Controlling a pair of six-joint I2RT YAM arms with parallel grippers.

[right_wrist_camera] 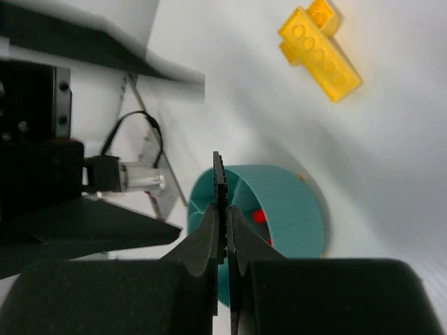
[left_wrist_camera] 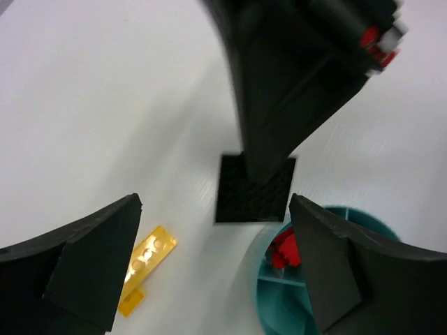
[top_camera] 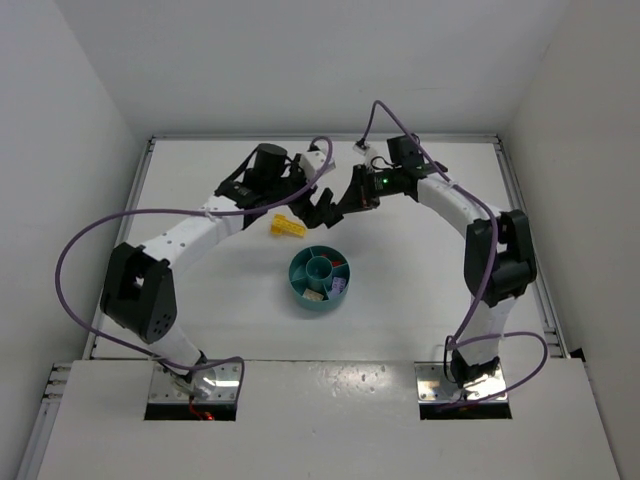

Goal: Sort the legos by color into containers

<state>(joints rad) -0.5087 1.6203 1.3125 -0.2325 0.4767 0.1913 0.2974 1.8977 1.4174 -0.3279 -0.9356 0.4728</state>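
Observation:
The round teal dish (top_camera: 303, 276) stands mid-table with a beige lego (top_camera: 316, 295), a purple one (top_camera: 338, 286) and a red one (top_camera: 338, 264) in separate outer sections. A yellow lego (top_camera: 288, 227) lies on the table behind and left of it. My right gripper (top_camera: 347, 200) is shut on a thin black lego plate (right_wrist_camera: 221, 183), held edge-up above the table just behind the dish (right_wrist_camera: 293, 202). My left gripper (top_camera: 318, 210) is open and empty beside it. In the left wrist view the black plate (left_wrist_camera: 255, 192) hangs between my open left fingers (left_wrist_camera: 91, 265), with the yellow lego (left_wrist_camera: 148, 262) lower left.
The red lego (left_wrist_camera: 285, 251) shows in a dish section (left_wrist_camera: 279, 303) in the left wrist view. The two grippers are close together behind the dish. White walls enclose the table at the back and both sides.

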